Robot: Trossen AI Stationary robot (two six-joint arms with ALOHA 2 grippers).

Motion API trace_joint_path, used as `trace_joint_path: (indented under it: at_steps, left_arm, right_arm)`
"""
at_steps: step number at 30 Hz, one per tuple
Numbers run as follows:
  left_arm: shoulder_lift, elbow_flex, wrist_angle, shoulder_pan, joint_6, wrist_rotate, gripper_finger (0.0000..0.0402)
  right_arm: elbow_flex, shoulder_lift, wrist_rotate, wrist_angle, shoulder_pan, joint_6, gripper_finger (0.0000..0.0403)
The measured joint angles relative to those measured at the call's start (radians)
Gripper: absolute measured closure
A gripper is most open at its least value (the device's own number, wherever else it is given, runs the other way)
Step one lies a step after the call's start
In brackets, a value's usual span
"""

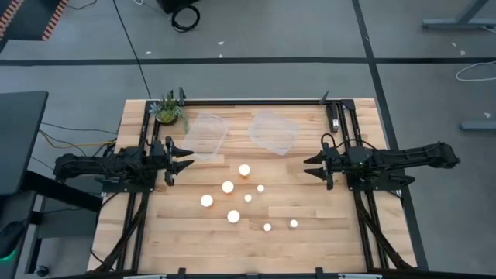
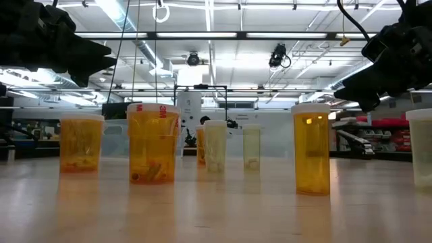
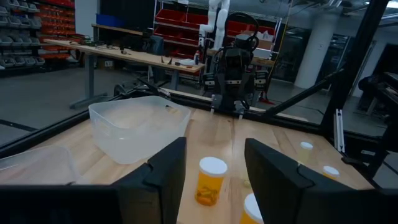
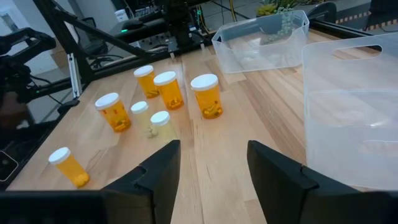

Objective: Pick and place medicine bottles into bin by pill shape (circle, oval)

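Note:
Eight small amber and pale bottles with white caps stand upright on their bases in a loose cluster (image 1: 236, 200) at the middle of the wooden table. They also show in the right wrist view (image 4: 169, 89) and the low view (image 2: 153, 143). My left gripper (image 1: 188, 157) is open and empty, above the table to the left of the cluster. The nearest bottle (image 3: 210, 180) shows beyond its fingers. My right gripper (image 1: 308, 167) is open and empty, to the right of the cluster, facing it (image 4: 214, 149).
Two clear plastic bins stand side by side behind the cluster, the left bin (image 1: 205, 136) and the right bin (image 1: 273, 132). A small green potted plant (image 1: 169, 108) sits at the far left corner. Black frame rails (image 1: 256, 101) run along the far edge and both sides.

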Motion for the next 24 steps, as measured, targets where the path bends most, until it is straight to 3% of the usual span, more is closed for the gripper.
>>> trace_joint_path:
  at_steps: [19,24]
  left_arm:
    - [0.000,0.000,0.000,0.000,0.000,0.000,0.0230]
    - [0.001,0.000,0.000,0.000,0.000,0.000,0.0230]
  right_arm:
    - [-0.003,0.000,0.010,0.035,0.000,0.001,0.0210]
    - [-0.003,0.000,0.168,0.215,0.000,0.046,0.0210]
